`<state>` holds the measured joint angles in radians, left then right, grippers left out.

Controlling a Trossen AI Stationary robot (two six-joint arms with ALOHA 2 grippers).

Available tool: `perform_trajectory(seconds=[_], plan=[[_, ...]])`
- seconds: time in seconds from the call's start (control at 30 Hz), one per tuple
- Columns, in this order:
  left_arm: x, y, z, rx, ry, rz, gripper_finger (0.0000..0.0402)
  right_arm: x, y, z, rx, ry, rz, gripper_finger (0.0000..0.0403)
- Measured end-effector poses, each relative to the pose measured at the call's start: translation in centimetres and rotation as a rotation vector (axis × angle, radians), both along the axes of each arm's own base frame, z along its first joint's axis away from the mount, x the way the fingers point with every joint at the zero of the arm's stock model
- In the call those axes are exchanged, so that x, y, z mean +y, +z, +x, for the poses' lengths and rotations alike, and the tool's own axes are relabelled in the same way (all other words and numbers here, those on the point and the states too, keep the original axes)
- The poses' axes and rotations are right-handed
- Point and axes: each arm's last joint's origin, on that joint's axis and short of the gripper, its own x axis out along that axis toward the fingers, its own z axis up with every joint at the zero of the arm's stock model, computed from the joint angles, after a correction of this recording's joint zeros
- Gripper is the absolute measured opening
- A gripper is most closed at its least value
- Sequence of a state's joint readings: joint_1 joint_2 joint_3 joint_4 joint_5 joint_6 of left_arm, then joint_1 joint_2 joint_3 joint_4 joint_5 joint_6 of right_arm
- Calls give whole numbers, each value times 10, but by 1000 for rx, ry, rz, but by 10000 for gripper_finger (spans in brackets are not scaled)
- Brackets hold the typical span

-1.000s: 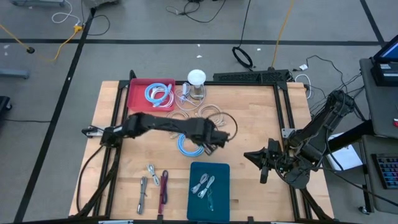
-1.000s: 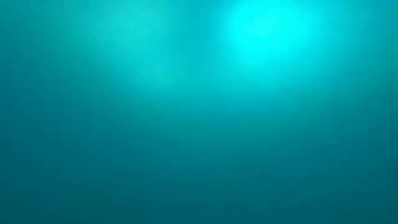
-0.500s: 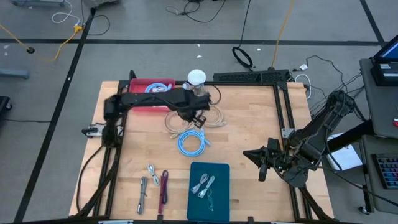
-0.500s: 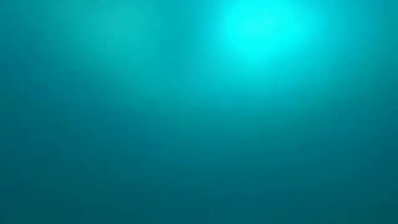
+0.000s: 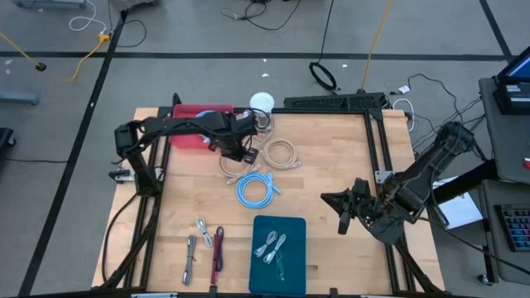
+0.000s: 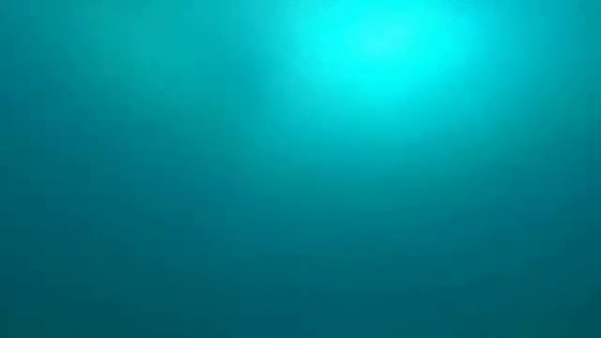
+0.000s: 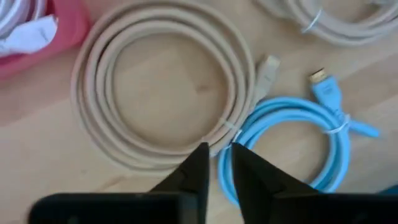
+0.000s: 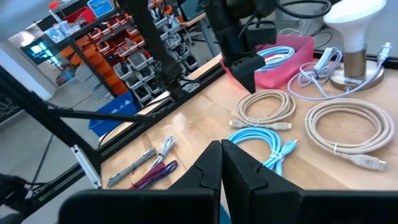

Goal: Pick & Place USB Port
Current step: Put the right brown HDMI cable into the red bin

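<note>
Swinging back across the table (image 5: 331,165), the left arm has gone from the middle of the boards, by the blue cable, to the far edge beside the red bin, and its claw (image 5: 236,149) now hangs above a beige coiled cable (image 7: 163,93) with nothing in it; in the left wrist view the two fingers (image 7: 196,171) stand nearly together with only a thin slit between them, so I take the claw as slightly open and empty. Just beside that coil lies the blue coiled cable (image 5: 255,189), its plug ends loose on the wood, and a second beige coil (image 5: 281,154) sits a little further toward the right, near the white lamp (image 5: 262,103). The red bin (image 5: 189,124) holds a blue-white cable, half hidden by the arm. Nearer the front edge, the teal tray (image 5: 277,257) holds a couple of pale cables, which suggests part of the sorting is already done, while a few short cables (image 5: 203,244) lie to its left on the bare wood. The right arm waits at the table's right side, its claw (image 5: 346,217) pressed shut and empty in its own wrist view. As I judge it, no cable is in hand at this moment, so the next pick, probably the beige coil under the left claw, is not yet begun, and the three coils at least remain to be placed. The low view shows only a teal haze
</note>
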<state>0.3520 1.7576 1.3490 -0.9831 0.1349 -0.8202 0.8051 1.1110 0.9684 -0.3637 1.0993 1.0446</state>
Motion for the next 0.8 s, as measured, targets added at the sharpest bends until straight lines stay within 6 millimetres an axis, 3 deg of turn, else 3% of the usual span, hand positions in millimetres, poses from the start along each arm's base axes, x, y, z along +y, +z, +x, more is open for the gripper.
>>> perform_trajectory(seconds=[0.2,0.37,0.6,0.8], plan=[[-9,4,5,-105,-116,-123,149,-6,-1,8,58,62,-20,0],[-51,40,1,-269,-351,-144,171,-31,-7,32,244,258,-110,0],[-110,102,-37,-405,-397,58,153,-108,-23,74,455,309,-293,8],[-146,135,-72,-515,-340,215,120,-179,-54,105,518,379,-210,83]])
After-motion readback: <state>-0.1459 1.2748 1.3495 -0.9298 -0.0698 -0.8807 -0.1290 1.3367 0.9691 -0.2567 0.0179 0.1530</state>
